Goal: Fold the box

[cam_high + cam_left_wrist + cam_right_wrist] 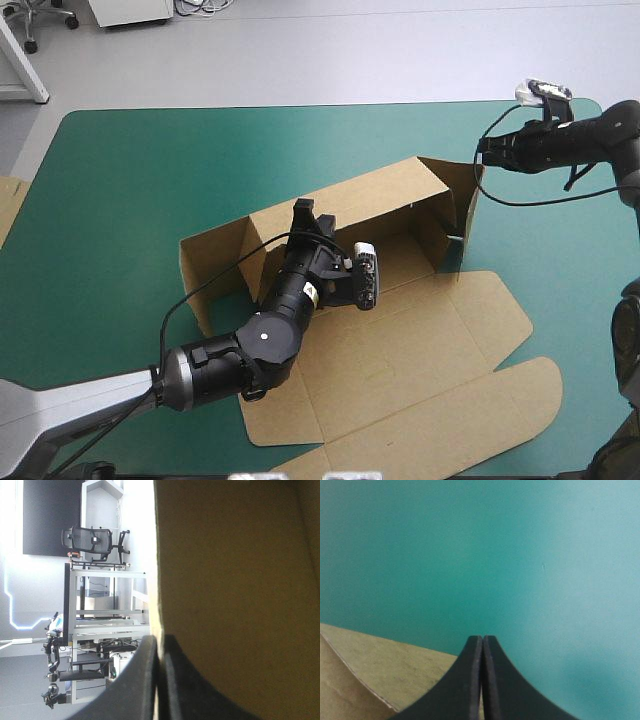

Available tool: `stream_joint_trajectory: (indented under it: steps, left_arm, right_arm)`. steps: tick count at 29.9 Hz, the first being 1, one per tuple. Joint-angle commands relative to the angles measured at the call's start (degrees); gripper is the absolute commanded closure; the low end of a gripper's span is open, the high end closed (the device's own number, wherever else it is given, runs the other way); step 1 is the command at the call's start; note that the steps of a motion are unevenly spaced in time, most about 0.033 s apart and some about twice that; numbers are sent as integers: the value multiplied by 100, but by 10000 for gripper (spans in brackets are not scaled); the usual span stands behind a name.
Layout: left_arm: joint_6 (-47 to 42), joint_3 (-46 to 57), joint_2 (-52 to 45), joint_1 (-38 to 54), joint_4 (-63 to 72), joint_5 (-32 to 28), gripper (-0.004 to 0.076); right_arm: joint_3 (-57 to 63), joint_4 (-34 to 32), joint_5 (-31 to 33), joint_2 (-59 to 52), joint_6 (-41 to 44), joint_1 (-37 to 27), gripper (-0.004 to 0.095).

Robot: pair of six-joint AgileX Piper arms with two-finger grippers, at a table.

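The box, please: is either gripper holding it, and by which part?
Both. The left gripper pinches the near edge of the box's top panel; the right gripper appears shut on the upper corner of its end wall.

Pale grey floor (350, 50) beyond the teal-green table (120, 180).

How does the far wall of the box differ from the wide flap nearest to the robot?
The far wall stands upright; the near flap lies flat on the teal-green cover. The left gripper pinches the top panel's near edge; no gripper holds the near flap. Both are brown board.
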State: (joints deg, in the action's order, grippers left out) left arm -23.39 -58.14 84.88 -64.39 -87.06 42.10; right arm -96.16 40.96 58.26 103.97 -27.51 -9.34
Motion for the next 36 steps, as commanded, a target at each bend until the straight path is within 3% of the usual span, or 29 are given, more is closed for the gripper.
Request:
stream_joint_trajectory:
  steps: [1, 12, 15, 20, 29, 36]
  left_arm:
    - [-81, -144, -204, -20, -193, 38, 734]
    - [-93, -144, -204, -20, -193, 49, 734]
    - [-93, -144, -204, -20, -207, 49, 734]
    - [-93, -144, -204, -20, -208, 72, 734]
    - [-93, -144, -204, -20, -208, 96, 734]
    - [-93, -144, -204, -20, -247, 43, 734]
  right_arm:
    - [-206, 420, 271, -181, -420, -3, 927]
    - [-206, 850, 1312, -171, -1018, -3, 927]
    - [-150, 792, 1329, -183, -1041, 45, 922]
    - [337, 778, 1291, -236, -1942, 171, 921]
    - [2059, 976, -453, -988, -3098, 209, 908]
    - [2688, 1283, -549, -1033, -4177, 209, 867]
